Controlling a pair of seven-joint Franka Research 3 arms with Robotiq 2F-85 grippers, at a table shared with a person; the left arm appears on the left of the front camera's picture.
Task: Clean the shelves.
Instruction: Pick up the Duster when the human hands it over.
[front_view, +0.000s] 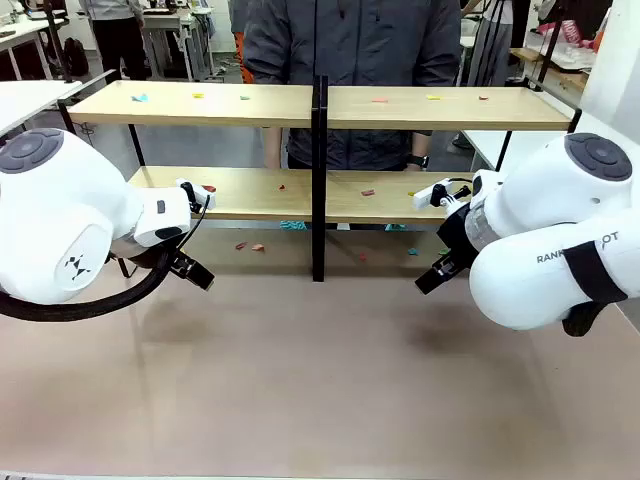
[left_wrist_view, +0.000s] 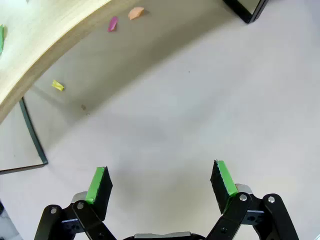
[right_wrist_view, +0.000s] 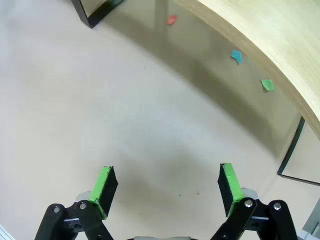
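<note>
The shelves (front_view: 430, 108) stand across the far part of the brown tabletop (front_view: 300, 380): two racks joined at a black centre post (front_view: 319, 180), with light-wood boards on two tiers. Small coloured paper scraps (front_view: 380, 99) dot the top board, with more on the lower board and on the tabletop beneath it. A person (front_view: 350, 40) stands just behind the shelves, at the middle.

In front of the shelves' left rack, low, is the left gripper (front_view: 190, 270), fingers spread wide with nothing between the green pads (left_wrist_view: 97, 182). Ahead of it, under the board's edge, lie a pink scrap (left_wrist_view: 113, 23), an orange scrap (left_wrist_view: 135, 12) and a yellow scrap (left_wrist_view: 58, 86).

In front of the right rack is the right gripper (front_view: 437, 275), likewise spread and empty. A red scrap (right_wrist_view: 171, 19), a blue scrap (right_wrist_view: 236, 56) and a green scrap (right_wrist_view: 267, 84) lie below that board.
</note>
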